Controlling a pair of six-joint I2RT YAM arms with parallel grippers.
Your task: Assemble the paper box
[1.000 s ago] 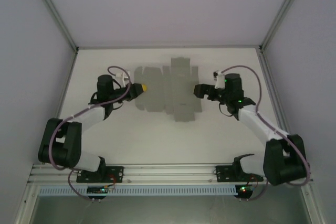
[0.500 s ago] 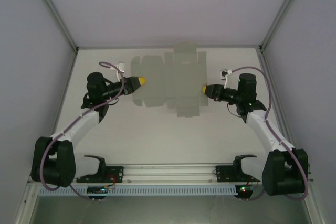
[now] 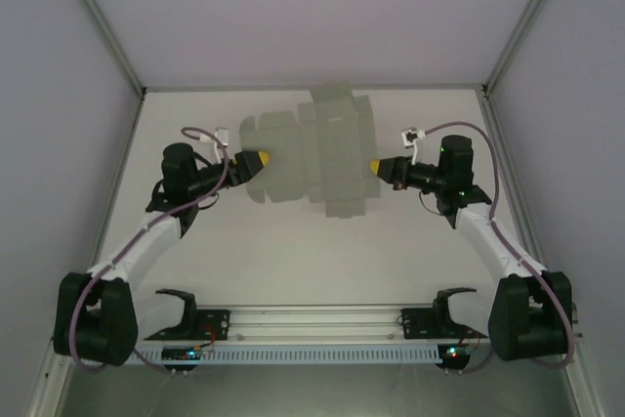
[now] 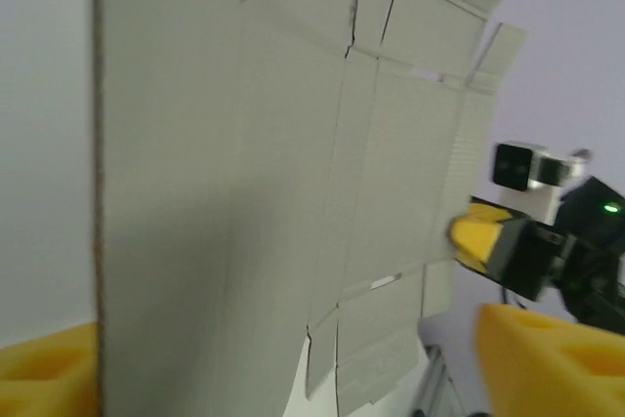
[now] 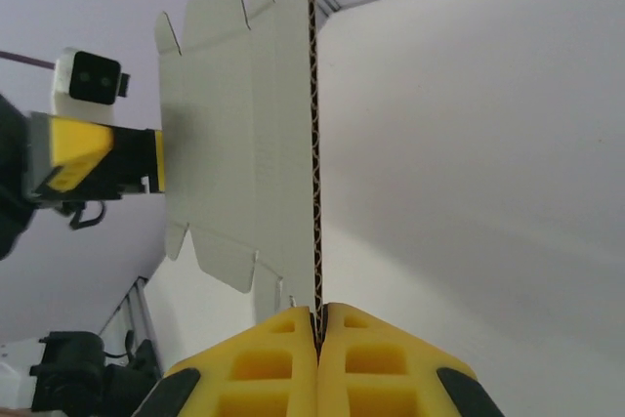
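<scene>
Paper box (image 3: 322,148): one. End effectors: two, left end effector (image 3: 262,159), right end effector (image 3: 374,166).

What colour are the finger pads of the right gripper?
Bright yellow; the right wrist view shows the pads of the right gripper best, closed on the paper box.

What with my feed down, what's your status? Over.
Right gripper shut on paper box edge. Left gripper open astride it. Held aloft, unfolded. No obstructions.
</scene>
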